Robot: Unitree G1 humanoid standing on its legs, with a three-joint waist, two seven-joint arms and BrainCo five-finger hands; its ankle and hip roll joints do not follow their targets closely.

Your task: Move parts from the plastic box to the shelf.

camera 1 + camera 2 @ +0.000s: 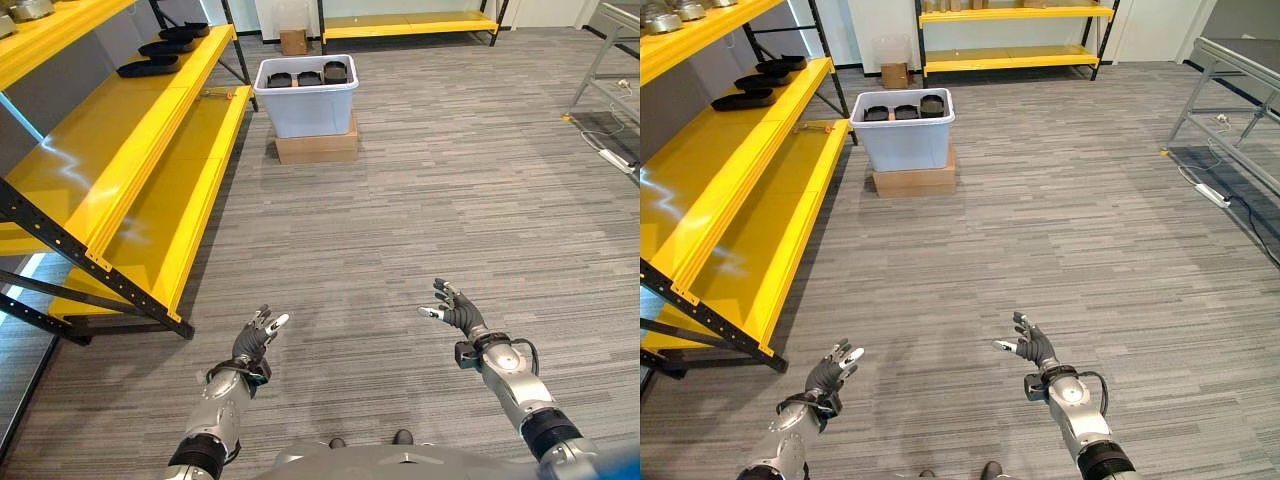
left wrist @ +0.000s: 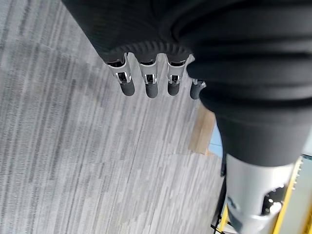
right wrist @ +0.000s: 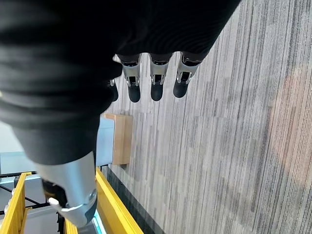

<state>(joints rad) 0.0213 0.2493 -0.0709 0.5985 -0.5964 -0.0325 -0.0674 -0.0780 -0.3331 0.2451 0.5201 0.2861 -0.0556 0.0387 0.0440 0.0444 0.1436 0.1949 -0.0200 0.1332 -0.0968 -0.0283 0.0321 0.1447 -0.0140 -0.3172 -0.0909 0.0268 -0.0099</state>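
- In the left eye view, the plastic box (image 1: 306,96) stood well ahead of the robot on a cardboard carton (image 1: 316,147), just beside the far end of the yellow shelf (image 1: 140,170). Three dark parts (image 1: 309,75) lay side by side in the top of the box. A few dark trays (image 1: 160,48) already sat on the shelf's middle level, so I judged the job partly done at most, with those three parts left to carry across.
- The left hand (image 1: 256,338) and the right hand (image 1: 457,310) hung low over the grey floor (image 1: 420,220), well apart from the box and from each other. Both had their fingers loosely spread and held nothing.
- The right eye view showed the same: the box near the shelf, both hands out in front with nothing in them. More yellow racking (image 1: 1010,40) ran along the far wall.
- In the left wrist view, the fingers (image 2: 151,83) of the left hand pointed out nearly straight over bare floor, touching nothing. A corner of the carton showed past them.
- In the right wrist view, the fingers (image 3: 156,83) of the right hand were likewise relaxed and empty over the floor, with the carton and a yellow shelf edge beyond.
- To my eye the robot needed to get close to the box before any pick-up.
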